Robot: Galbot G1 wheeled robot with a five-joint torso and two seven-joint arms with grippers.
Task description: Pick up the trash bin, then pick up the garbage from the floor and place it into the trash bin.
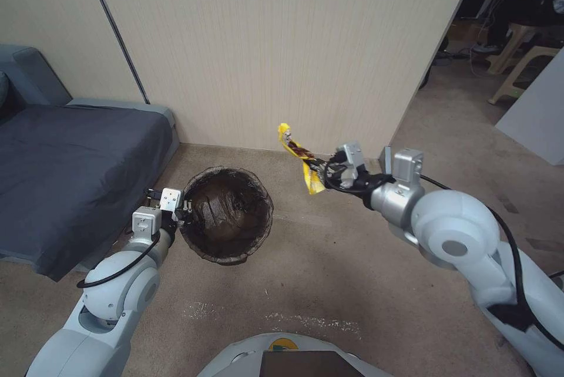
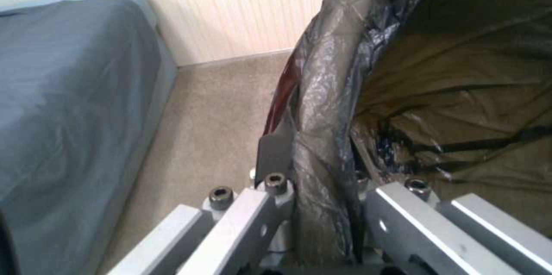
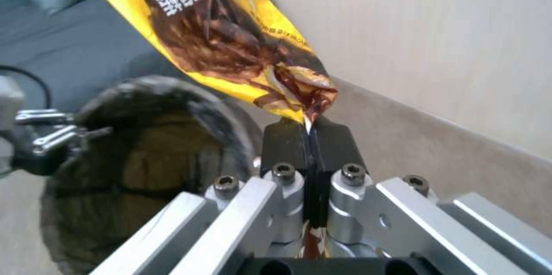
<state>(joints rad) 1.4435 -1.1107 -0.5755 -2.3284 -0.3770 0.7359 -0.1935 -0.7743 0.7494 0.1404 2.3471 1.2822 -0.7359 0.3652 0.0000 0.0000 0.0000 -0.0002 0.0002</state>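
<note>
The trash bin point(image 1: 227, 214), round and lined with a dark brown-black bag, hangs above the carpet floor point(image 1: 329, 271) at centre left. My left gripper point(image 1: 183, 208) is shut on its left rim point(image 2: 322, 145), one finger outside and one inside the bag. To the right of the bin, my right gripper point(image 1: 320, 167) is shut on a yellow and brown snack wrapper point(image 1: 298, 154), a piece of garbage, held up in the air. In the right wrist view the black pads point(image 3: 287, 143) pinch the wrapper's point(image 3: 230, 38) end, with the bin point(image 3: 149, 154) beyond.
A grey-blue sofa bed point(image 1: 70, 171) stands close on the left, beside the bin. A pale panelled wall point(image 1: 264, 42) rises straight ahead. Open carpet runs past the wall's corner at the right, towards white furniture point(image 1: 534, 113) and stools point(image 1: 520, 54).
</note>
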